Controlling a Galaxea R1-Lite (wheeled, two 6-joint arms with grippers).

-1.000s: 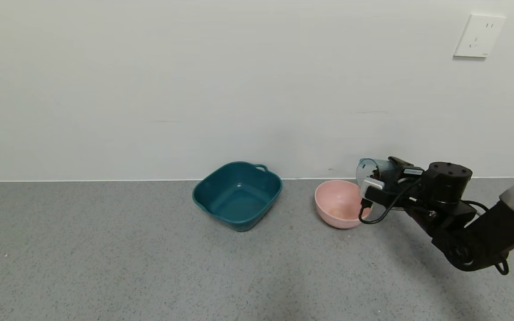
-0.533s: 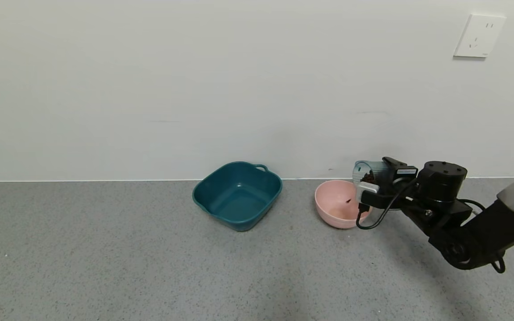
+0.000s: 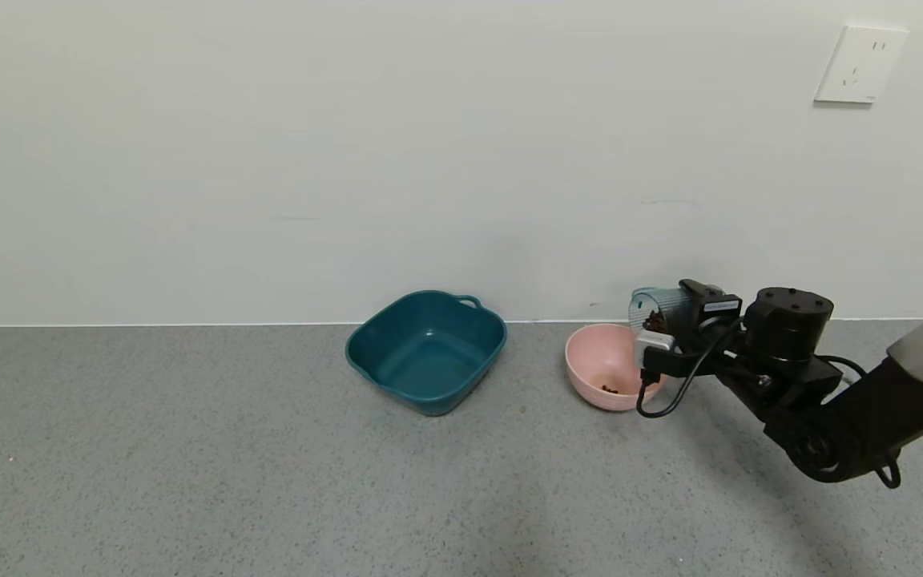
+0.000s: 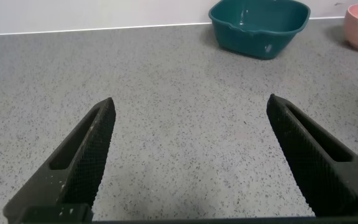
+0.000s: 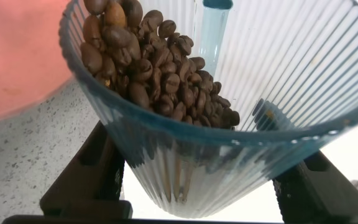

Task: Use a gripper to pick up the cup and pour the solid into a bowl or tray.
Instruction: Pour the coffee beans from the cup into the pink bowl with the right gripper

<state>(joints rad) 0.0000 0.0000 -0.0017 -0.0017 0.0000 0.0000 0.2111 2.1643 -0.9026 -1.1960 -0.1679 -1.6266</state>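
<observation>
My right pincer (image 3: 674, 328) clamps the cup (image 3: 654, 308), tipped sideways at centre right of the frame over the pink bowl (image 3: 594, 361). Beans (image 5: 148, 62) crowd its lip; a few lie in the bowl. My left pincer (image 4: 188, 155) gapes wide, holding nothing

Open floor (image 3: 189, 481) lies left of the teal basin (image 3: 426, 353); between it and the pink bowl (image 3: 602, 369) runs a gap, the wall (image 3: 349, 160) close behind.

My right end effector (image 3: 664, 336) clamps the ribbed blue-grey cup (image 3: 652, 308), tipped on its side with its mouth over the pink bowl (image 3: 602, 365). Brown beans (image 5: 148, 59) crowd the cup's lip; a few lie in the bowl.
</observation>
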